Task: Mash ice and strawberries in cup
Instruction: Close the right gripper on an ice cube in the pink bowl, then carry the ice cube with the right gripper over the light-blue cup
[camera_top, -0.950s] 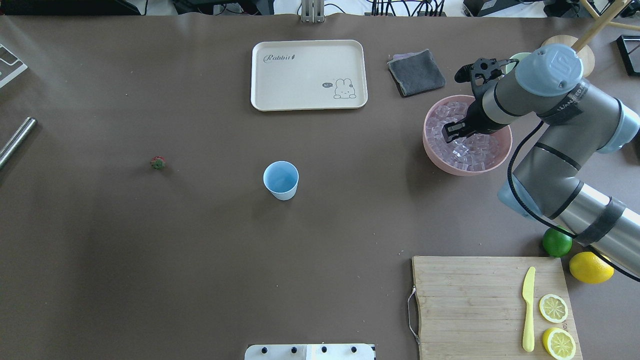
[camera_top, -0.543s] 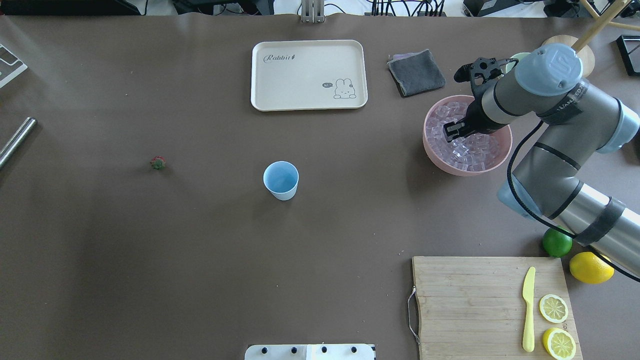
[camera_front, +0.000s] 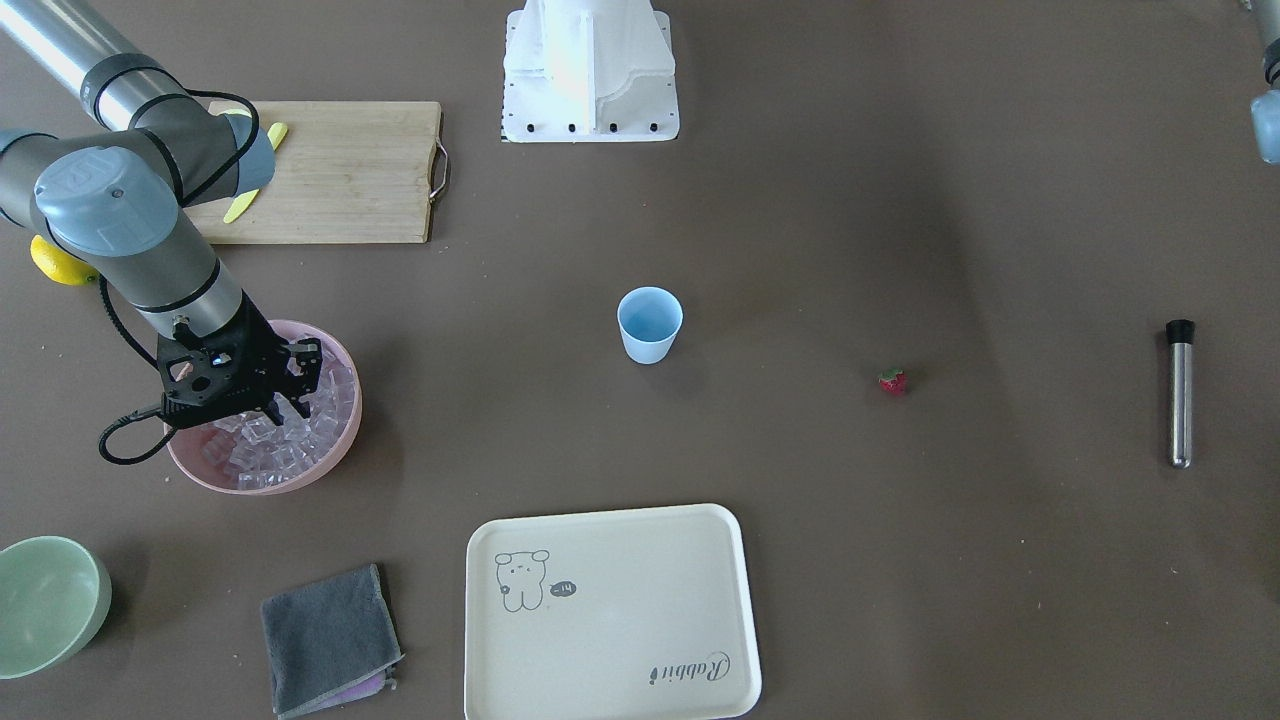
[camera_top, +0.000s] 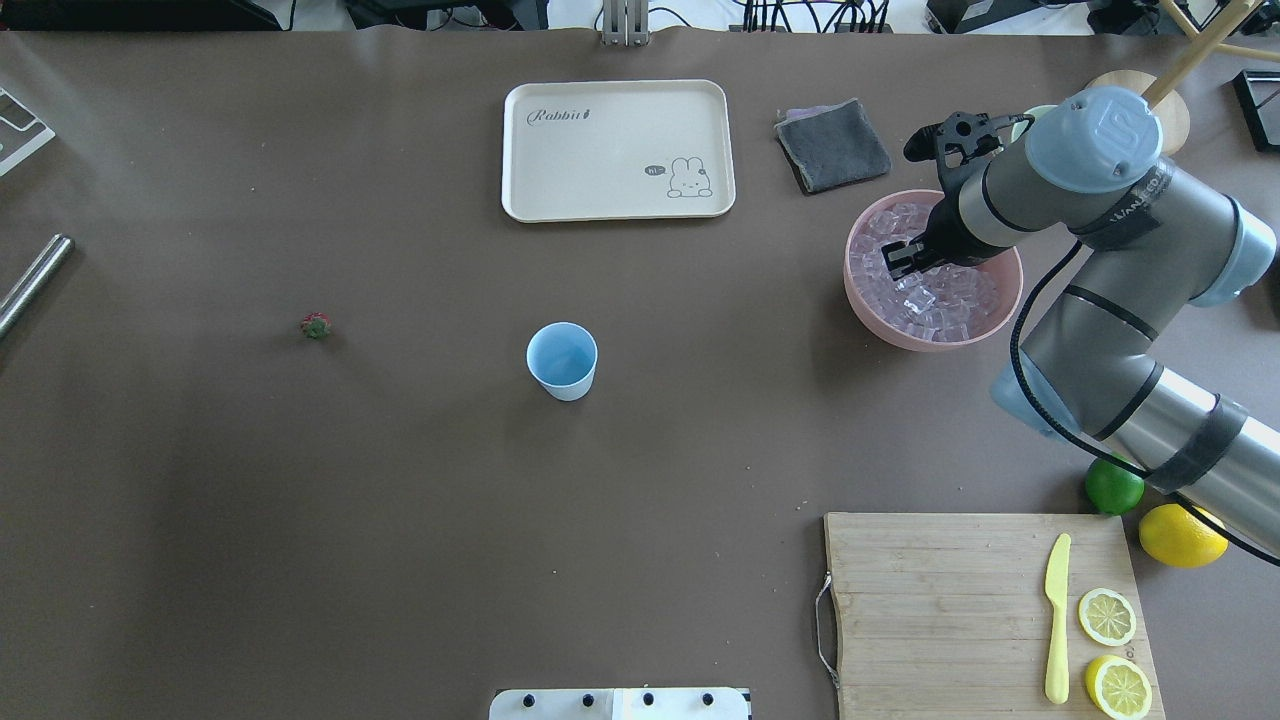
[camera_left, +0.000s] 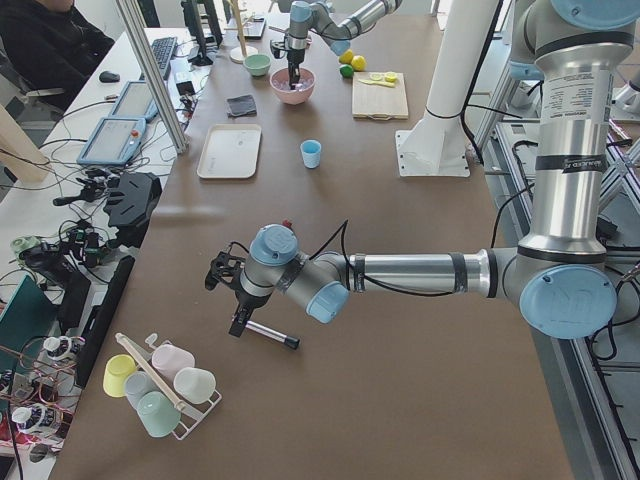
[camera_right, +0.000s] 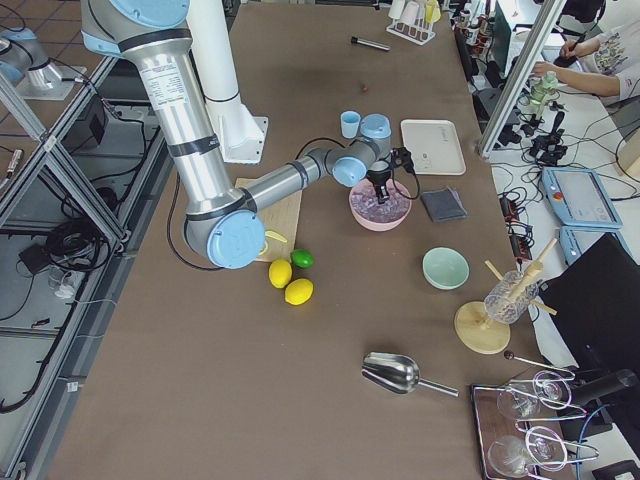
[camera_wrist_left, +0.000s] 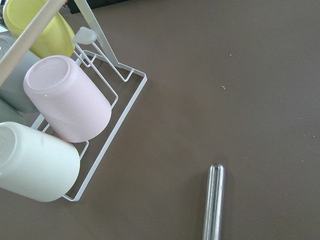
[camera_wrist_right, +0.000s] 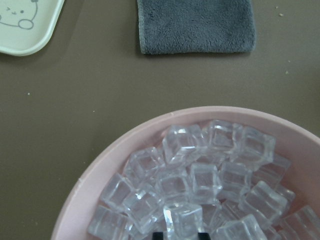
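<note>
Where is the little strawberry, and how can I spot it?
On the big brown table, find the light blue cup in the middle. From the cup, look toward the silver rod at the table's end; the strawberry sits alone partway there. It is the only tiny red thing, wearing a green cap.

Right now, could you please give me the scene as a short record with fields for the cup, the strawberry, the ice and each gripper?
cup: light blue, upright on the table, looks empty
strawberry: lying on the table, apart from the cup
ice: piled in the pink bowl
right gripper: down in the pink bowl, fingertips either side of one cube; grip unclear
left gripper: over one end of the metal rod; open or shut cannot be told
task: nothing in the cup yet
</note>
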